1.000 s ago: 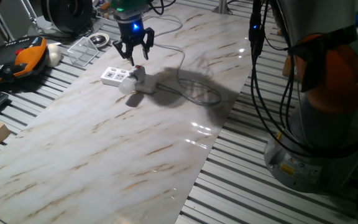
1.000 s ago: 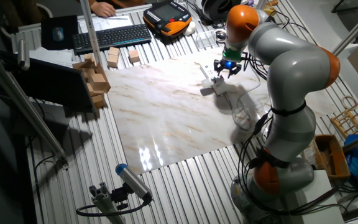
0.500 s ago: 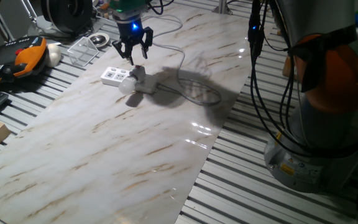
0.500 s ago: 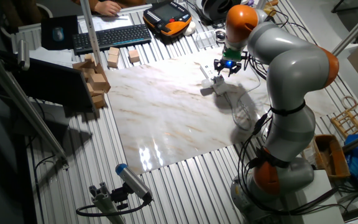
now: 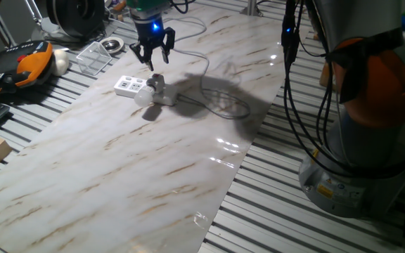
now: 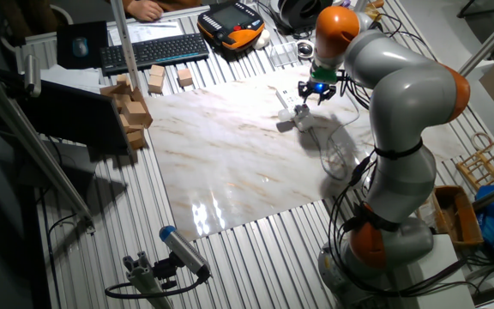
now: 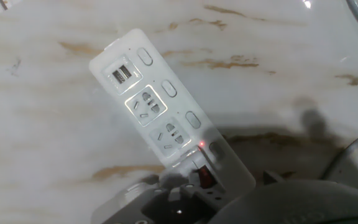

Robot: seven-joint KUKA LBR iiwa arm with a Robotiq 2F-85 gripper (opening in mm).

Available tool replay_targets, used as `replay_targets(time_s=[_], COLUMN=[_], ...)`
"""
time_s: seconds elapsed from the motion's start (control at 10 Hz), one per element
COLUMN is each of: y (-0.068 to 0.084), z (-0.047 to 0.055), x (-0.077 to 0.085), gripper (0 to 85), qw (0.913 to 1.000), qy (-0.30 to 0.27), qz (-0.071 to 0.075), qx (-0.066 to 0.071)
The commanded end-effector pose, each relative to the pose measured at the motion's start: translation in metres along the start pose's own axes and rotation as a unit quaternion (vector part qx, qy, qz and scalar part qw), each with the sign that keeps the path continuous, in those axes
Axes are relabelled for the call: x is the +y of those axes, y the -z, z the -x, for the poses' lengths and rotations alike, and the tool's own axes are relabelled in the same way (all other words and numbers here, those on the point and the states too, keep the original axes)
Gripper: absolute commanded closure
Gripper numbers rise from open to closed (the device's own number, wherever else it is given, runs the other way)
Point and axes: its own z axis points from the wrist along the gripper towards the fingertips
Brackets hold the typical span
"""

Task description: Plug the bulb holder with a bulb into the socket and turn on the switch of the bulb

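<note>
Your gripper (image 5: pixel 152 58) has lifted clear, fingers spread and empty. The bulb holder (image 5: pixel 157 85) sits plugged into the socket (image 5: pixel 133 87) near the counter's far edge; its bulb (image 5: pixel 145 98) looks unlit, so the switch likely remains.

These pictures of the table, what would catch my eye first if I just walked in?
Probably the big grey-and-orange robot arm bent over the marble-patterned table, its gripper with a blue light hovering just above a white power strip. At the strip's near end sits the bulb holder with its unlit bulb, and a tiny red light shows on the strip.
</note>
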Motion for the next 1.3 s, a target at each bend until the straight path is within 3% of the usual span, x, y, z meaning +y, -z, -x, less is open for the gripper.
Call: replay_targets(time_s=[0.0,0.1,0.2,0.3,1.2], y=[-0.001,-0.003,-0.005,-0.007,-0.019], z=[0.0,0.0,0.001,0.001,-0.007], x=[0.0,0.0,0.0,-0.001,0.001], gripper=[34.0,34.0,34.0,51.0,51.0], qw=[1.0,0.9999,0.9998,0.9997,0.9994], qy=[0.004,0.009,0.016,0.019,0.025], qz=[-0.001,-0.003,-0.007,-0.006,-0.013], qx=[0.0,-0.001,0.006,0.016,0.019])
